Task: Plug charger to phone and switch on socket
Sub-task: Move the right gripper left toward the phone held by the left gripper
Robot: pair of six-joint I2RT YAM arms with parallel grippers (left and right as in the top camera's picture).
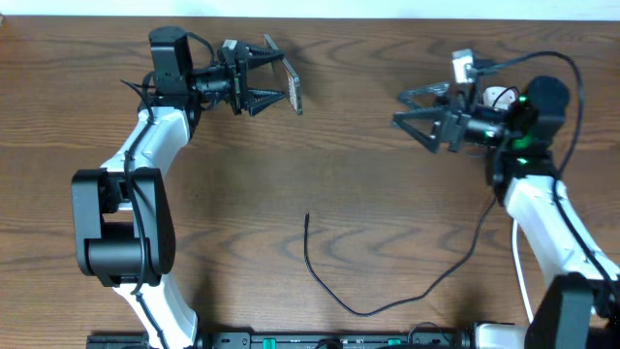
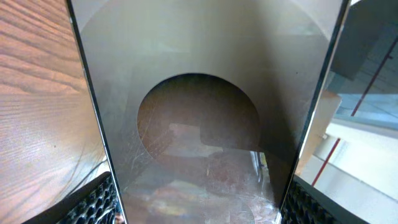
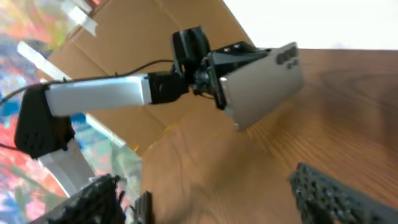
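While the phone (image 1: 292, 89) is held above the worktop (image 1: 368, 174) at its far left, clamped in the left tool (image 1: 279, 82), the right tool (image 1: 399, 107) is seen with fingers (image 3: 339, 193) spread and nothing between them. The charger (image 1: 364, 313) is laid loose near the front edge, its plug tip (image 1: 307, 217) well apart from the phone

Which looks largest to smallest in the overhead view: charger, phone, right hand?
1. charger: longest span by far, though very thin.
2. right hand: open, fingers spread.
3. phone: seen edge-on in the left hand, so it shows only as a thin sliver.
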